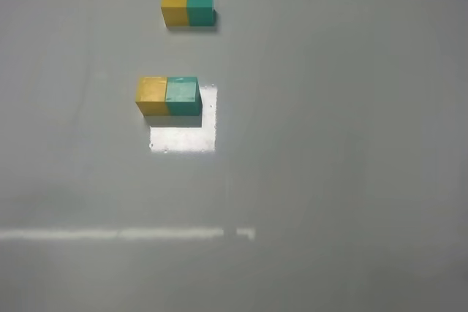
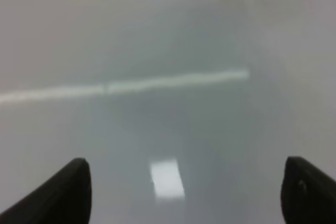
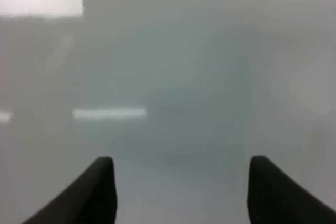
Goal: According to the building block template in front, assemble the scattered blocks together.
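Note:
The building block template [image 1: 188,7] lies at the far middle of the grey table: a yellow cube on the left joined to a teal cube on the right. Nearer, the yellow cube [image 1: 151,95] and the teal cube [image 1: 183,95] sit side by side and touching, yellow on the left and teal on the right, like the template. Neither arm shows in the exterior high view. The left gripper [image 2: 186,192] is open and empty over bare table. The right gripper [image 3: 181,192] is open and empty too. No block shows in either wrist view.
A bright patch of reflected light [image 1: 186,133] lies just in front of and to the right of the two cubes. A thin pale reflected stripe [image 1: 124,234] crosses the near left of the table [image 1: 351,144].

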